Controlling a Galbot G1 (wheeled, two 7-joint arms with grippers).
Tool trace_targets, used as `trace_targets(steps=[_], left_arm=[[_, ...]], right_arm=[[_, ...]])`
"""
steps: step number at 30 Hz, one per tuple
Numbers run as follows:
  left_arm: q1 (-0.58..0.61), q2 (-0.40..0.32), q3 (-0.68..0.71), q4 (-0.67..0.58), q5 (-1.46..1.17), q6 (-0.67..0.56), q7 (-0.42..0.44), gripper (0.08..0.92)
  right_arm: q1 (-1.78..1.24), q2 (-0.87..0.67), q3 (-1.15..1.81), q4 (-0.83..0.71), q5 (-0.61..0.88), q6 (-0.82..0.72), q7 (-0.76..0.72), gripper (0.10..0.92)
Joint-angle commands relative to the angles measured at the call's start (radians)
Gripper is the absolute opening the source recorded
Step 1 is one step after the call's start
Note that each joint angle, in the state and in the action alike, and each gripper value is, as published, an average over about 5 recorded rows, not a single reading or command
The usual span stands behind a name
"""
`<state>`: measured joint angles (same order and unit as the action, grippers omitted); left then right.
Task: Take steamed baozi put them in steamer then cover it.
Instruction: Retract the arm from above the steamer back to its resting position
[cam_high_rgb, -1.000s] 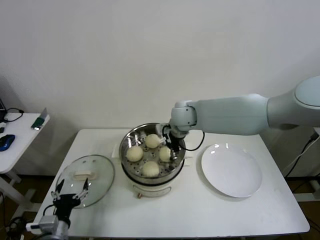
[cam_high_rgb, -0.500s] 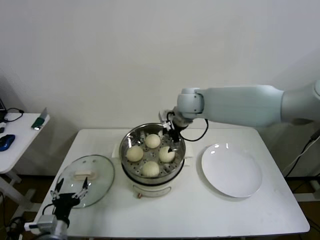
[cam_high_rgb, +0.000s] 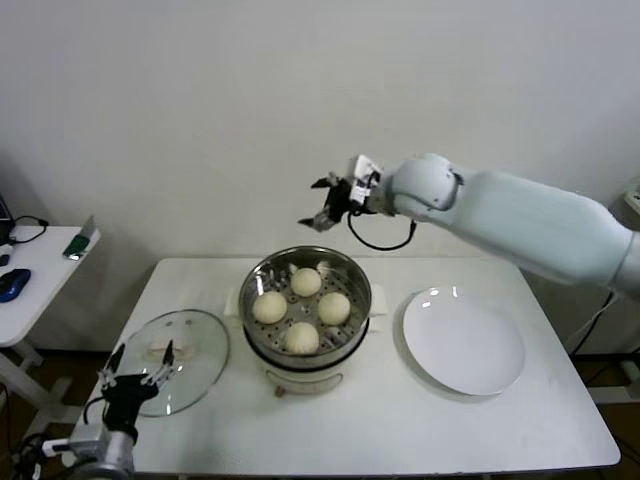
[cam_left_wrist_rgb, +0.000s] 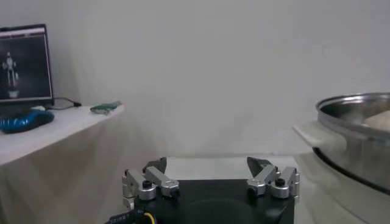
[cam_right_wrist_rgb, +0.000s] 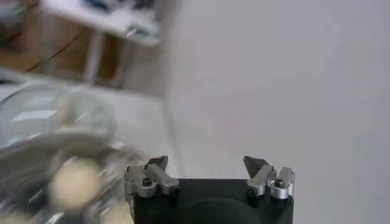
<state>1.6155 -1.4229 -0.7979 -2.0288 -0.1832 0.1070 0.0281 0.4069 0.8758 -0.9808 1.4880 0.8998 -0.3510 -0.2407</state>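
Right claw (cam_high_rgb: 318, 204) released, empty, raised above the steamer's (cam_high_rgb: 306, 300) far rim; four steamed baozi (cam_high_rgb: 334, 307) inside, below it. Left claw (cam_high_rgb: 139, 363) released, held above the cover (cam_high_rgb: 172, 343) lying on the table (cam_high_rgb: 380, 420)

Steamer (cam_high_rgb: 305, 345) at frame centre on the table (cam_high_rgb: 400, 430), four baozi (cam_high_rgb: 306, 282) inside. Cover (cam_high_rgb: 170, 372) lies lower left, plate (cam_high_rgb: 463, 340) right of centre. Side table (cam_high_rgb: 30, 270) at left edge.
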Motion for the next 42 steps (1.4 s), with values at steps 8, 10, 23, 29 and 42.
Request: trace_targets(steps=[8, 10, 23, 29, 42], left_arm=[[-0.004, 0.033, 0.009, 0.021, 0.170, -0.139, -0.018, 0.823], [-0.005, 0.037, 0.008, 0.029, 0.206, -0.161, -0.021, 0.823], [0.010, 0.052, -0.006, 0.041, 0.321, -0.240, -0.048, 0.823], [0.016, 0.072, -0.011, 0.066, 0.482, -0.304, -0.136, 0.823], [0.022, 0.148, 0.005, 0.320, 1.279, -0.312, -0.494, 0.823]], right_arm=[[-1.165, -0.312, 1.196, 0.203, -0.278, 0.209, 0.258, 0.823], [-1.307, -0.281, 1.327, 0.224, -0.285, 0.231, 0.251, 0.823], [-1.757, 0.117, 1.626, 0.176, -0.479, 0.615, 0.145, 0.823], [-1.833, 0.219, 1.629, 0.159, -0.493, 0.723, 0.124, 0.823], [-1.926, 0.307, 1.613, 0.121, -0.463, 0.793, 0.134, 0.823]])
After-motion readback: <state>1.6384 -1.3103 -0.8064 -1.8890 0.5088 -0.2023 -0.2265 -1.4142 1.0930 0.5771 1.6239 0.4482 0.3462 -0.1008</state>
